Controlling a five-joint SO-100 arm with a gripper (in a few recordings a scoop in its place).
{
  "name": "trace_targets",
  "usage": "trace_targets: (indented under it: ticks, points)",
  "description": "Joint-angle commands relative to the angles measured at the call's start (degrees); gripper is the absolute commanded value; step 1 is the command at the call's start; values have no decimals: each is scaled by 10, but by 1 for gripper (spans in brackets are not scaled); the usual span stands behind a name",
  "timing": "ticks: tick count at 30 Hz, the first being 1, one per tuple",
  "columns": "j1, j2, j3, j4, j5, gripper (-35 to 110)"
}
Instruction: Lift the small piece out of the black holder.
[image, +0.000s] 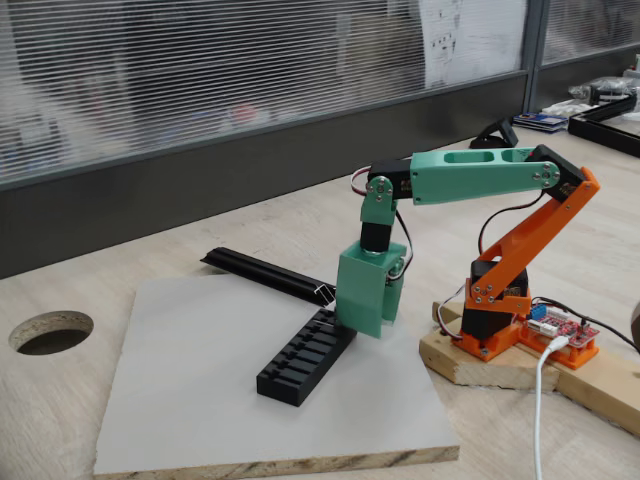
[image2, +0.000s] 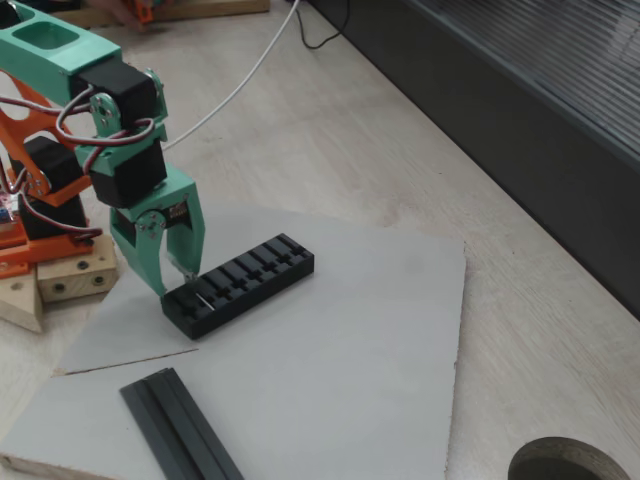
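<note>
Black rail (image2: 180, 425) nearest; end effector (image2: 172, 280) spread, tips astride black holder (image2: 240, 284) end slot.

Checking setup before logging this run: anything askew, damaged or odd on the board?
One thing stands out: a dark crack in from the board's edge. The black slotted plastic holder block lies flat on the grey board, the green two-finger gripper is at its end slot, and the long black rail lies apart, flat. No spill shows.

soft even daylight, faint shadows, both fixed views slightly blurry, no glare.
</note>
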Motion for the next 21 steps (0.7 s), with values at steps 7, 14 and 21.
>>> trace_targets:
  ticks: [7, 14, 21]
  points:
    - [-4, 15, 4, -7, 6, 29]
    - [-4, 16, -5, -7, 5, 29]
    - [-4, 15, -69, 1, 5, 29]
